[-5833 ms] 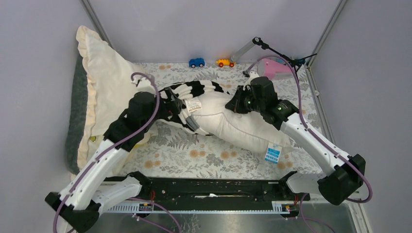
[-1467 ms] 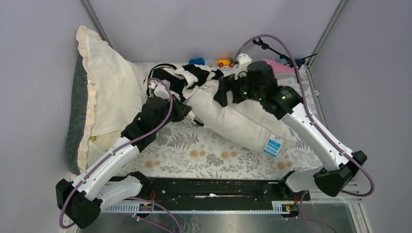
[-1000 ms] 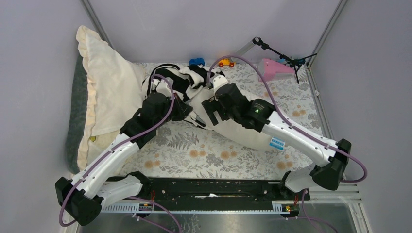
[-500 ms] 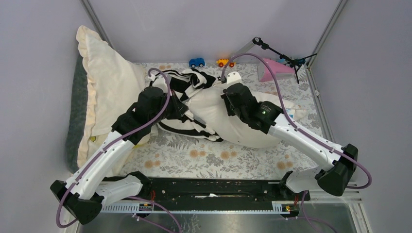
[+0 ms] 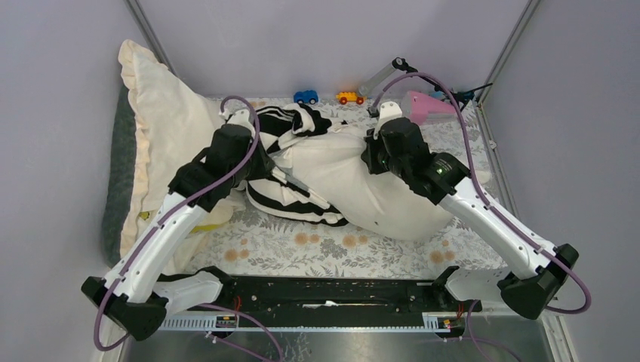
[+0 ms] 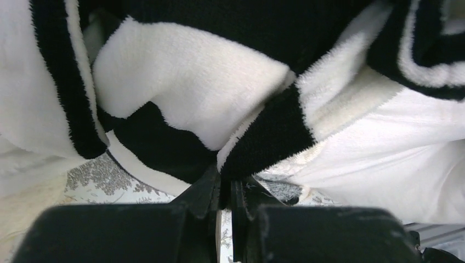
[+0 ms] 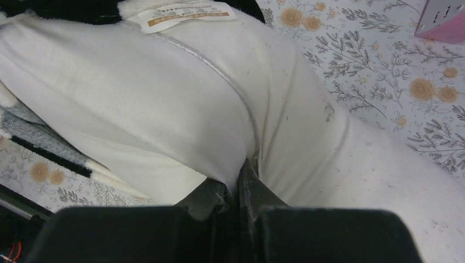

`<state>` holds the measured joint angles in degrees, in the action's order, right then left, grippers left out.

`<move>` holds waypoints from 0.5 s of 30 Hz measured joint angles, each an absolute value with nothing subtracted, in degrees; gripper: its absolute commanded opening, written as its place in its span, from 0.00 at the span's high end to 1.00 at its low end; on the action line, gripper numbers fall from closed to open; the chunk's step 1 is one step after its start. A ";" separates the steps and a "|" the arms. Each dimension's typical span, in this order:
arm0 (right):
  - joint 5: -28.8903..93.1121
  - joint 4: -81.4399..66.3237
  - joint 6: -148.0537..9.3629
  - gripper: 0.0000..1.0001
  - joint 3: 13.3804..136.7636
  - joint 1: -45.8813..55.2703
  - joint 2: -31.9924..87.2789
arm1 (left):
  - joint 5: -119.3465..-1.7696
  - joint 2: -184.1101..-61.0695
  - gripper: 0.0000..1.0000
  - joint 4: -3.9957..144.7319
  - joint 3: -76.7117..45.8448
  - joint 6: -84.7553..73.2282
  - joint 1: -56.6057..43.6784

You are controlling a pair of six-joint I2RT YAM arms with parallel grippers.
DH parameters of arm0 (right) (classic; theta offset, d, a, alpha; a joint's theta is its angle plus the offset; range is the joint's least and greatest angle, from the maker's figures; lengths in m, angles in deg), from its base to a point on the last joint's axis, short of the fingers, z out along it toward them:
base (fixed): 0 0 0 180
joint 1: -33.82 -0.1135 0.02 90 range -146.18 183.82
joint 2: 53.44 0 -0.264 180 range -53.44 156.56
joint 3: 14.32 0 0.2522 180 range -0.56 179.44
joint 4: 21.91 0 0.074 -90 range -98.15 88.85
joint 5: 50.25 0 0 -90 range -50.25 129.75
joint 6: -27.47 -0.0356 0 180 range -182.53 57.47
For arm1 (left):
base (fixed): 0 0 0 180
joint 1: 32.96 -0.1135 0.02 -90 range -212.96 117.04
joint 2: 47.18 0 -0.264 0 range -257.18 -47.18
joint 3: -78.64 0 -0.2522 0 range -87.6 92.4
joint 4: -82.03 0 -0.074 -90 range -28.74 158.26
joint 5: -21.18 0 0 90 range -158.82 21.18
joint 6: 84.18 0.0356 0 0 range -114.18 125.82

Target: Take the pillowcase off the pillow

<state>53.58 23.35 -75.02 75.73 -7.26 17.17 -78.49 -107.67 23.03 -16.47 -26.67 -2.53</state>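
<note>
Left hand (image 6: 225,185): fingers pressed together on a black-and-white fold of the pillowcase (image 6: 186,93), which is bunched directly ahead of and above it.

Right hand (image 7: 242,174): fingers pinched on a crease of the pillow (image 7: 164,104), whose bare off-white bulk is spread ahead of it. Beyond this hand's fingertips a printed label (image 7: 183,13) is seen on the pillow seam, with dark pillowcase fabric just past it.

Floral tabletop (image 7: 378,76) is exposed to this hand's right, with a pink object (image 7: 445,22) at the far right corner.
</note>
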 measured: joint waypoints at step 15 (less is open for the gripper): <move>52.77 27.24 -75.33 0.00 83.25 -2.69 19.97 | -73.35 -116.26 0.01 25.28 -9.04 -24.31 -5.70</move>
<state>52.77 27.24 -75.33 83.25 -2.69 19.97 -73.35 -116.26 25.28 -9.04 -24.31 -5.70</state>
